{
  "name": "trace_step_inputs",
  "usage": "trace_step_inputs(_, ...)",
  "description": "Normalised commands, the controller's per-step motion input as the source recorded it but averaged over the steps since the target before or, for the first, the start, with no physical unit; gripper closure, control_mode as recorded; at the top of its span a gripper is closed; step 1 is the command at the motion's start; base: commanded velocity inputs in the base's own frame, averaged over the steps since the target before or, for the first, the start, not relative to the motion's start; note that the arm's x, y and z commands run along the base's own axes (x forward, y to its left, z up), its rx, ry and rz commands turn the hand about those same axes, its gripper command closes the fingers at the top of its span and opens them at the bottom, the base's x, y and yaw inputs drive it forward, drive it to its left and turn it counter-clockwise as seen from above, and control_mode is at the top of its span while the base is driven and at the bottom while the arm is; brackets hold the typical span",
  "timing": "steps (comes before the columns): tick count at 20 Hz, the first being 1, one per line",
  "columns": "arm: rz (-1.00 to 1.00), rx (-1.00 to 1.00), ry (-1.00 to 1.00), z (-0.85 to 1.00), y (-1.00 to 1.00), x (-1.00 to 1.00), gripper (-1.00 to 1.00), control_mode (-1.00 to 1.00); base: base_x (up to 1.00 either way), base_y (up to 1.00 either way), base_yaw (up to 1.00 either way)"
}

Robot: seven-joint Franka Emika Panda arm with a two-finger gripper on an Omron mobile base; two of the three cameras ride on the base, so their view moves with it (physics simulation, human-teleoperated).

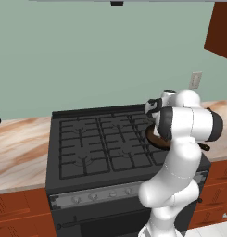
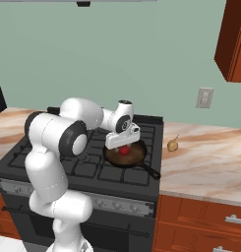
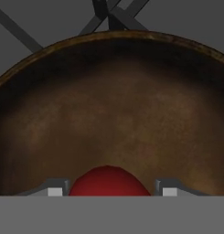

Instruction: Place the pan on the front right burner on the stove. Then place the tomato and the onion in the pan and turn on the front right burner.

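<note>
Pan [image 2: 131, 155] on the front right burner, partly hidden by gripper [image 3: 109, 191]; gripper grasping tomato [image 3: 109, 182] low inside pan. Onion [image 2: 172, 145] on worktop [image 2: 210, 162].

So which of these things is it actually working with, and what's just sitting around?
Working with:
- pan
- tomato, between the gripper fingers
- stove

Sitting around:
- onion, on the counter
- wall outlet
- upper cabinet

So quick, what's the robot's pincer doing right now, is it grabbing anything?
Pincer: closed around the tomato, holding it low over the pan.
</note>
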Motion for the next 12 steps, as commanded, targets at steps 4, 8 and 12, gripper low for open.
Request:
trace_step_inputs(4, 0.00, 0.00, 0.00, 0.00, 0.00, 0.00, -1.00, -1.00, 0.00, 0.00, 0.00)
trace_step_inputs(8, 0.00, 0.00, 0.00, 0.00, 0.00, 0.00, -1.00, -1.00, 0.00, 0.00, 0.00)
trace_step_inputs(12, 0.00, 0.00, 0.00, 0.00, 0.00, 0.00, -1.00, -1.00, 0.00, 0.00, 0.00)
